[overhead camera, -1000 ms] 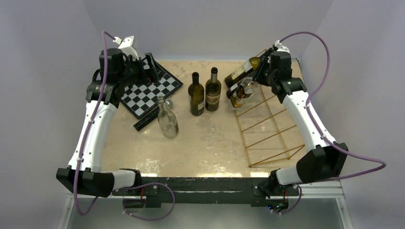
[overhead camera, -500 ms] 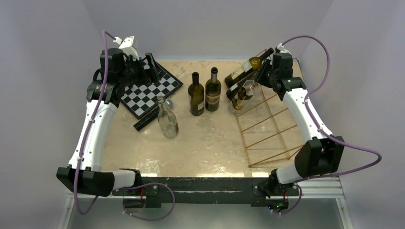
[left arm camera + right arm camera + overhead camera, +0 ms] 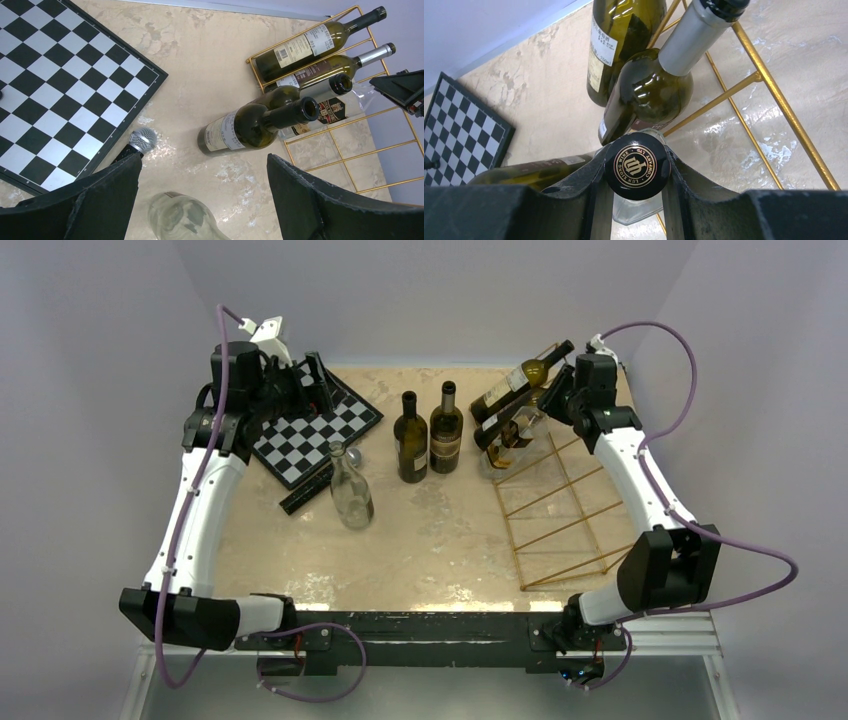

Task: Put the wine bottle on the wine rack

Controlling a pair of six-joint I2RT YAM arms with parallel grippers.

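Observation:
The wine bottle [image 3: 636, 165] in my right gripper [image 3: 636, 169] is clear glass with a black round cap. The jaws are shut on that cap and neck. From above, this bottle [image 3: 517, 432] lies slanted at the far end of the gold wine rack [image 3: 560, 502], beside two green bottles [image 3: 515, 382] resting in the rack's far slots. The left wrist view shows its label [image 3: 332, 107] and the rack's rods [image 3: 380, 150]. My left gripper [image 3: 202, 200] is open with nothing in it, above the back left of the table.
Two dark bottles [image 3: 410, 435] [image 3: 446, 428] stand upright mid-table. An empty clear bottle [image 3: 350, 490] stands nearer the front, next to a microphone [image 3: 310, 485]. A black-and-white chessboard [image 3: 310, 430] lies at the back left. The rack's nearer slots [image 3: 565, 540] hold nothing.
My right gripper has moved down a little, drawing the clear bottle along with it. The left arm has not moved.

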